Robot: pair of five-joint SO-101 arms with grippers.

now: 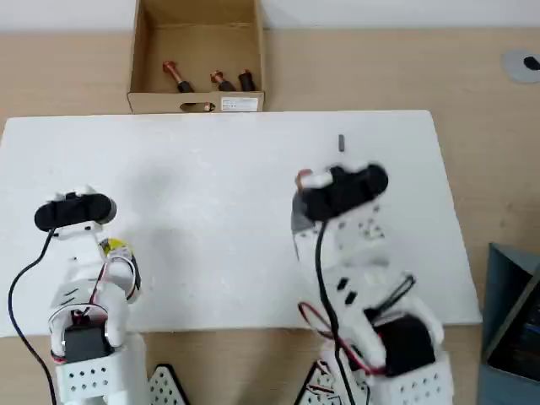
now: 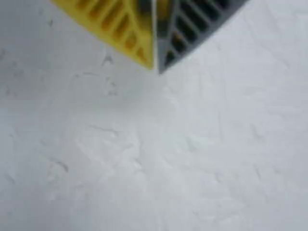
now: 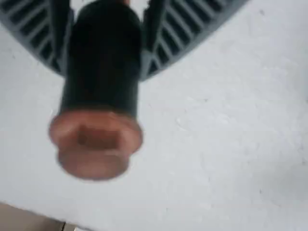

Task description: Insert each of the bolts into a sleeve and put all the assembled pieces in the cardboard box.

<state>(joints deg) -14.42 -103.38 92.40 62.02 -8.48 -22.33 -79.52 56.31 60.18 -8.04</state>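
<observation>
Gripping sleeve [image 3: 102, 57] w/ bolt [image 3: 94, 144] inside: right end effector [image 3: 103, 72]; left end effector [image 2: 155, 62] clenched.

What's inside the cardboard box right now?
Three copper-and-black pieces lie in the cardboard box along its near wall; that wall covers the strip of floor just behind it.

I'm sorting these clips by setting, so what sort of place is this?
Likely a robotics workbench: left arm and right arm at a wooden table, a white mat, a cardboard box holding sleeved bolts.
</observation>
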